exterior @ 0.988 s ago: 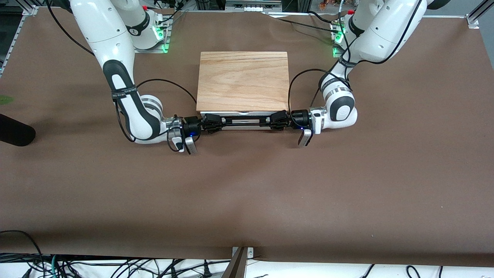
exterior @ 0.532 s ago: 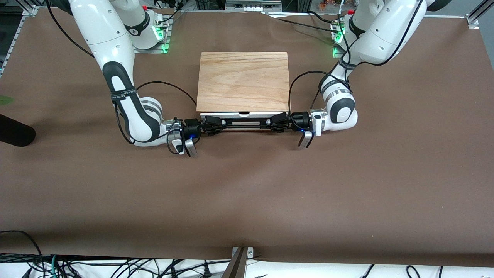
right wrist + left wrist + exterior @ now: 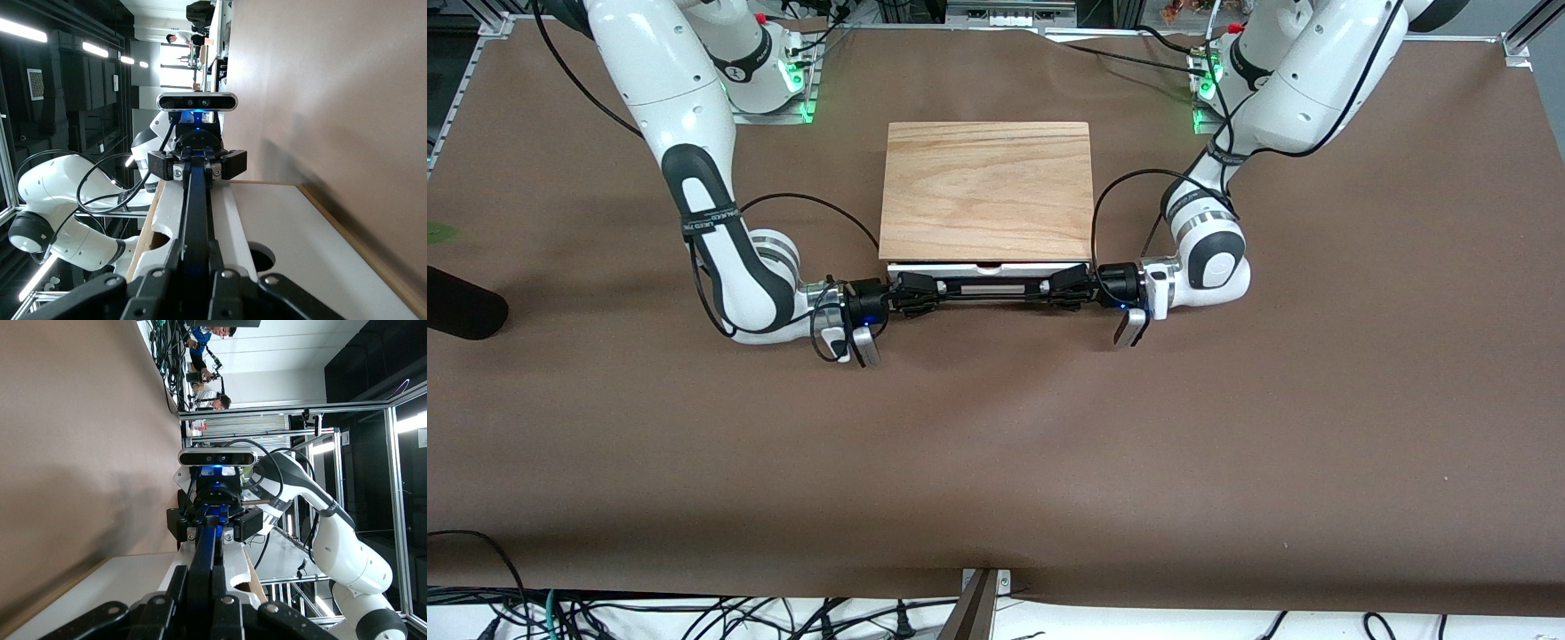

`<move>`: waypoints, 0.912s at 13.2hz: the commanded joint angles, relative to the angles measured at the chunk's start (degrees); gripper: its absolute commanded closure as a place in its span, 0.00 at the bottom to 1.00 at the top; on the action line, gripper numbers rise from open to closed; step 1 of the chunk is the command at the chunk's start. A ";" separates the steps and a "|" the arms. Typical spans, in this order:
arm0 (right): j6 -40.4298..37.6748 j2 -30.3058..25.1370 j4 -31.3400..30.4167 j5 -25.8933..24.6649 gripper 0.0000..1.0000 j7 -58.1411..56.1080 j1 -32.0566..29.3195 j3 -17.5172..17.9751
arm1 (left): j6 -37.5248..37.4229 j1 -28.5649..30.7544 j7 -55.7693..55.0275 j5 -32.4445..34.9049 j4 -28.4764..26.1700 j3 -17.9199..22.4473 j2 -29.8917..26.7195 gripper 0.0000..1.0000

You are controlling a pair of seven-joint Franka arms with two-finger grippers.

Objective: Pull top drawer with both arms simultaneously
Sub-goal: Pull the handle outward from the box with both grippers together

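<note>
- The cabinet (image 3: 987,191) stands on the brown table (image 3: 996,444) midway between the two arm bases, its light-wood top board facing up.
- The top drawer (image 3: 989,268) shows as a thin white strip just under the nearer edge of that board, pulled out only slightly.
- Its black bar handle (image 3: 993,287) runs along the drawer front, on the side nearer the front camera.
- The left gripper (image 3: 1069,286) lies level at the handle's end toward the left arm's end of the table, jaws closed onto the bar.
- The right gripper (image 3: 918,292) lies level at the handle's end toward the right arm, jaws likewise clamped on the bar.
- Each wrist view looks along the bar (image 3: 203,560) (image 3: 195,220) to the other gripper.
</note>
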 commanded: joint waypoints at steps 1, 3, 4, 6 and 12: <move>-0.72 0.09 6.47 3.01 1.00 3.68 -6.17 -0.37 | -2.60 2.37 -0.92 1.65 -0.28 2.13 -0.54 1.00; -0.72 0.62 7.61 3.01 1.00 3.68 -6.26 -0.37 | -2.42 2.72 -1.10 2.26 -0.28 2.14 -0.28 1.00; -0.72 0.97 8.31 3.01 1.00 3.76 -6.35 -0.37 | -2.42 2.81 -1.97 3.66 -0.28 2.31 -0.27 1.00; -0.72 1.50 9.10 3.01 1.00 3.77 -6.61 -0.37 | -2.42 3.69 -3.38 5.42 -0.28 3.01 -0.45 1.00; -0.72 2.73 12.53 2.93 1.00 7.63 -7.49 -0.37 | -2.68 4.39 -5.93 6.22 2.27 3.63 -0.27 1.00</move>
